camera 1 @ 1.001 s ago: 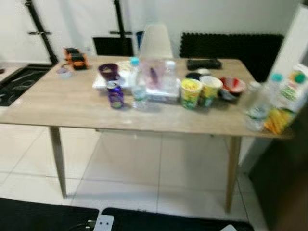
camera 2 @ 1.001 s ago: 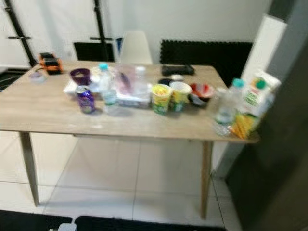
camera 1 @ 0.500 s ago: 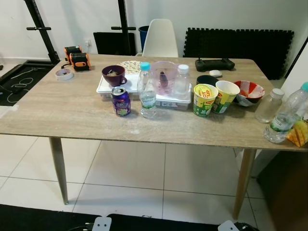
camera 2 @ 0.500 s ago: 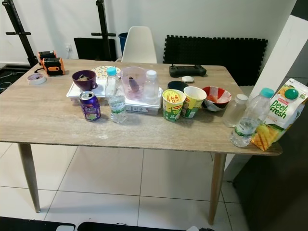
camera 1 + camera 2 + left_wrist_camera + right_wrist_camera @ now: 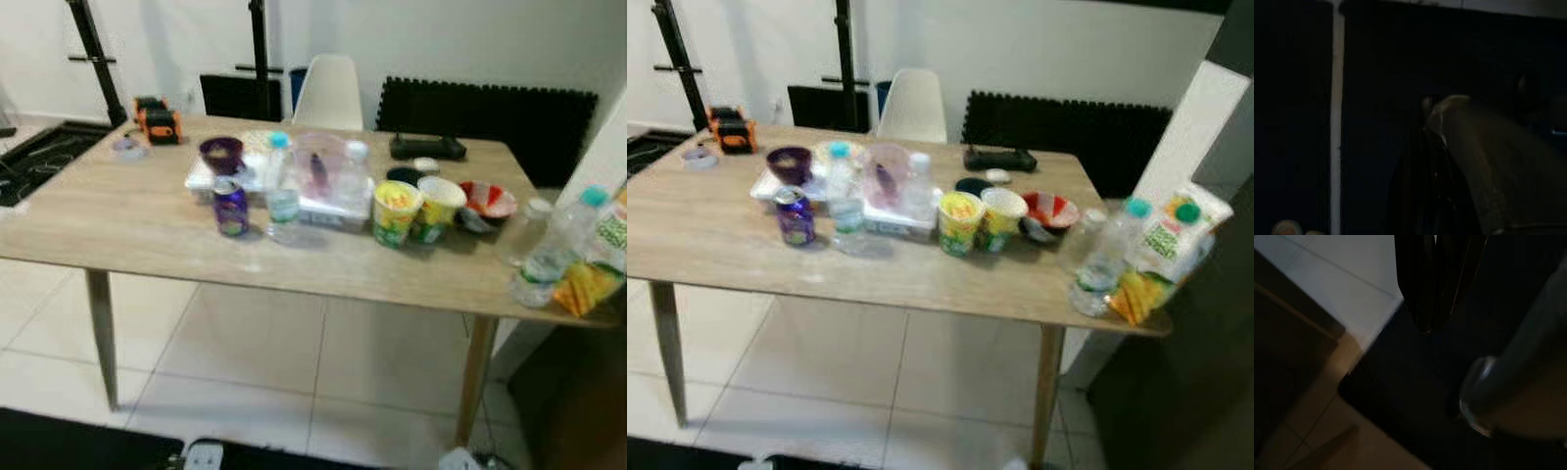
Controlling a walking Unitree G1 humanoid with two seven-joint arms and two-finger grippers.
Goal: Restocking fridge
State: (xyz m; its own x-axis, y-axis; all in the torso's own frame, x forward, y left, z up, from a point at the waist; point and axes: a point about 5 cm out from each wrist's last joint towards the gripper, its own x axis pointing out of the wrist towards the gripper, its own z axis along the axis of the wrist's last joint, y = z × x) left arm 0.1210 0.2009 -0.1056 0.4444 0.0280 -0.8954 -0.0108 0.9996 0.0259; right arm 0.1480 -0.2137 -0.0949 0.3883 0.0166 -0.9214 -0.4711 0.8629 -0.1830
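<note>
View shifted, blurred; juice carton (image 5: 1164, 257) green-capped, seemingly tilted at table (image 5: 715, 245) edge; jaws' state unreadable.

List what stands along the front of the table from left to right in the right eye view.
Purple drink can → clear water bottle with a teal cap → yellow-green paper cup → white and yellow paper cup → clear water bottle with a teal cap → white juice carton with a green cap.
</note>
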